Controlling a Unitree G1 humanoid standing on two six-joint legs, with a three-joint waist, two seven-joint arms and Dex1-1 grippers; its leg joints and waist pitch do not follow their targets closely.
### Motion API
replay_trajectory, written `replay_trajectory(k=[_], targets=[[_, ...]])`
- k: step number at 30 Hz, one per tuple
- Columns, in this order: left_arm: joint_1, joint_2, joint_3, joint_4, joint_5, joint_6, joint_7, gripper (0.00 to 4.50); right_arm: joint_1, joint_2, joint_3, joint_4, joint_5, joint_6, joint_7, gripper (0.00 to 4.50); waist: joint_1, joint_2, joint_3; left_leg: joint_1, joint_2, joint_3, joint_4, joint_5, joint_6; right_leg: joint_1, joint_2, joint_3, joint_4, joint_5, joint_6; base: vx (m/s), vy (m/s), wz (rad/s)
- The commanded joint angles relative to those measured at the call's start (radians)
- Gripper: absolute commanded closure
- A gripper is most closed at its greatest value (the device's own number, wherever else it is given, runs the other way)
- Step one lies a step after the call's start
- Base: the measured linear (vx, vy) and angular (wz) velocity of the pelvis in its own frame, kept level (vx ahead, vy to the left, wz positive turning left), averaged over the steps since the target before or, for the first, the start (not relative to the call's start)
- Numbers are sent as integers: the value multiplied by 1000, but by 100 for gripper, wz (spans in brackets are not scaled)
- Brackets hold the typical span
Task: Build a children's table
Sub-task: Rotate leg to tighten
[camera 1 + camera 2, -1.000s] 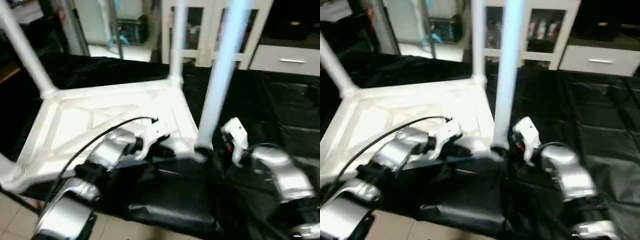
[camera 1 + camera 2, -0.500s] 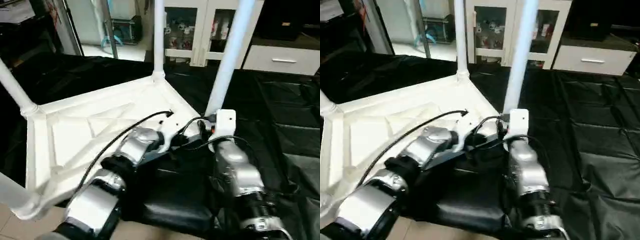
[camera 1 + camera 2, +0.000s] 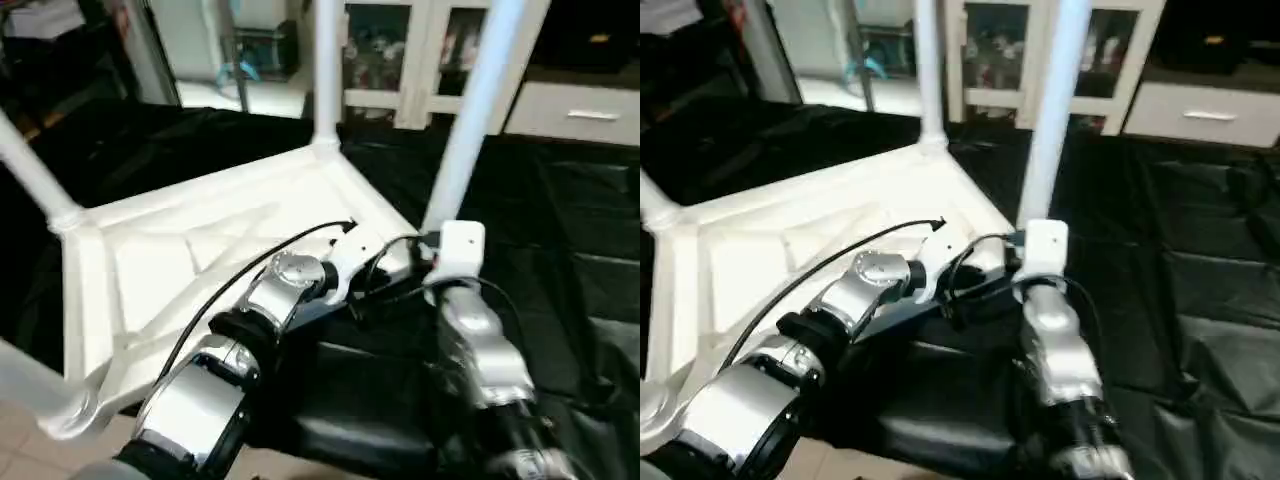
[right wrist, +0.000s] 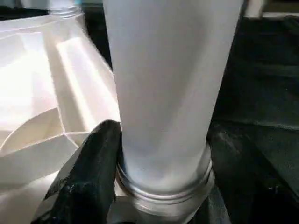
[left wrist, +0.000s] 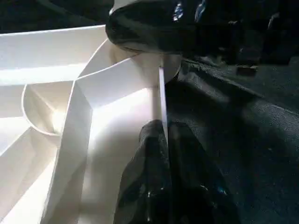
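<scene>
The white table top (image 3: pixel 180 250) lies upside down on black cloth, its ribbed X-braced underside facing up. Legs stand in its corners: one at the far corner (image 3: pixel 325 70), one at the left (image 3: pixel 30 170), one at the near left (image 3: pixel 25 390), and the near-right leg (image 3: pixel 468 130). My left gripper (image 5: pixel 164 131) is shut on the top's thin rim wall (image 5: pixel 162 102), close beside the near-right corner socket. My right gripper (image 4: pixel 163 182) is closed around the base of the near-right leg (image 4: pixel 168 93); one black finger (image 4: pixel 96 172) shows on each side of the leg.
Black cloth (image 3: pixel 560 220) covers the work surface and spreads right of the table top. Its near edge drops to tiled floor (image 3: pixel 20 440). A white glass-door cabinet (image 3: pixel 400 60) and a white drawer unit (image 3: pixel 590 110) stand behind. My two forearms come close together at the near-right corner.
Over the last second my right gripper moved left from beside the near-right leg onto its base, and my left gripper, already shut on the rim, moved along with the table top. The head camera also shifted.
</scene>
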State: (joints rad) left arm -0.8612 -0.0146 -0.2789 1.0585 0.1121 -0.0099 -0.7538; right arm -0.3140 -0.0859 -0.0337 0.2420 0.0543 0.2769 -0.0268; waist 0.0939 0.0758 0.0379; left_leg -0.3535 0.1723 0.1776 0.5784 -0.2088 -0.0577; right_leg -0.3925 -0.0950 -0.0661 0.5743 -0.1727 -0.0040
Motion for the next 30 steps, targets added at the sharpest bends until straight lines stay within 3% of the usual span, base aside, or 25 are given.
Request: replay_trajectory(k=[1, 4, 5, 6, 8, 9, 10, 11, 14, 18, 22, 23, 25, 26, 27, 29, 30], targets=[[-4, 18, -19, 46, 37, -9, 16, 450, 36, -35, -1, -92, 51, 51, 107, 159, -6, -12, -54, 13, 49, -13, -71, -199, 56, 44, -56, 46, -62, -108, -196, 0, 0, 0], [-11, 13, -25, 63, 45, -48, 5, 450, 143, -144, 18, -252, 163, 114, 312, 159, 4, 1, -56, 9, 52, -15, -65, -172, 80, 50, -60, 45, -59, -77, -204, 0, 0, 0], [-12, 12, -26, 63, 45, -55, 2, 450, 157, -161, 22, -271, 174, 119, 337, 159, 6, -4, -56, 8, 54, -15, -65, -167, 88, 52, -58, 45, -59, -61, -201, 0, 0, 0], [-17, 7, -27, 64, 42, -79, -17, 450, 227, -251, 31, -348, 221, 129, 457, 159, 4, -3, -58, -6, 50, -19, -64, -145, 104, 64, -61, 43, -53, -37, -196, 0, 0, 0], [-18, 4, -28, 65, 41, -109, -31, 450, 277, -312, 37, -395, 258, 130, 546, 159, 4, -5, -55, -8, 52, -19, -63, -153, 117, 60, -66, 41, -58, -68, -195, 0, 0, 0], [-20, 2, -28, 69, 41, -132, -38, 450, 306, -345, 40, -424, 279, 136, 599, 159, 3, -13, -52, -9, 51, -19, -65, -187, 117, 61, -65, 39, -70, -177, -181, 0, 0, 0], [-20, -2, -27, 69, 37, -171, -54, 450, 356, -409, 42, -470, 302, 138, 684, 159, 2, -10, -52, -9, 52, -19, -64, -185, 116, 59, -67, 40, -71, -199, -179, 0, 0, 0], [-20, -2, -26, 68, 37, -176, -57, 450, 362, -415, 42, -475, 305, 139, 693, 159, 4, -11, -51, -14, 53, -21, -65, -181, 122, 61, -66, 39, -73, -221, -171, 0, 0, 0], [-10, -7, -37, 61, 28, -234, -114, 450, 416, -489, 21, -540, 363, 178, 802, 159, 7, -7, -55, -14, 57, -24, -60, -149, 140, 55, -65, 39, -68, -179, -186, 0, 0, 0], [11, -27, -24, 50, -11, -272, -209, 450, 427, -532, 37, -598, 407, 220, 847, 159, 18, -4, -62, -13, 59, -23, -48, -93, 163, 49, -64, 39, -53, -61, -219, 0, 0, 0], [16, -54, -17, 56, -21, -322, -231, 450, 388, -484, 75, -574, 354, 190, 783, 159, 26, -3, -60, -10, 59, -20, -49, -105, 157, 43, -65, 37, -55, -116, -218, 0, 0, 0], [15, -54, -16, 57, -20, -325, -227, 450, 385, -482, 76, -573, 353, 191, 781, 159, 26, -15, -61, -11, 57, -18, -49, -106, 154, 44, -65, 37, -56, -127, -214, 0, 0, 0], [3, -57, 2, 54, -21, -352, -170, 450, 353, -445, 104, -557, 343, 204, 764, 159, 30, -26, -60, -11, 57, -18, -51, -112, 145, 44, -68, 37, -55, -161, -205, 0, 0, 0], [-5, -55, 22, 52, -34, -334, -157, 423, 342, -439, 121, -552, 336, 207, 766, 138, 31, -21, -60, -12, 55, -17, -51, -110, 143, 43, -70, 36, -53, -178, -201, 0, 0, 0], [-15, -43, 43, 45, -51, -307, -164, 406, 325, -438, 144, -545, 326, 206, 777, 124, 30, -29, -60, -15, 55, -17, -51, -106, 144, 45, -70, 36, -54, -181, -196, 0, 0, 0], [-25, -24, 73, 37, -71, -281, -155, 383, 308, -438, 160, -535, 320, 206, 786, 124, 37, -28, -64, -14, 55, -17, -48, -80, 148, 42, -71, 36, -45, -157, -202, 0, 0, 0], [-27, -10, 92, 29, -83, -282, -150, 383, 301, -439, 165, -530, 322, 207, 793, 124, 34, -42, -62, -18, 55, -16, -48, -74, 155, 42, -69, 35, -45, -137, -203, 0, 0, 0]])
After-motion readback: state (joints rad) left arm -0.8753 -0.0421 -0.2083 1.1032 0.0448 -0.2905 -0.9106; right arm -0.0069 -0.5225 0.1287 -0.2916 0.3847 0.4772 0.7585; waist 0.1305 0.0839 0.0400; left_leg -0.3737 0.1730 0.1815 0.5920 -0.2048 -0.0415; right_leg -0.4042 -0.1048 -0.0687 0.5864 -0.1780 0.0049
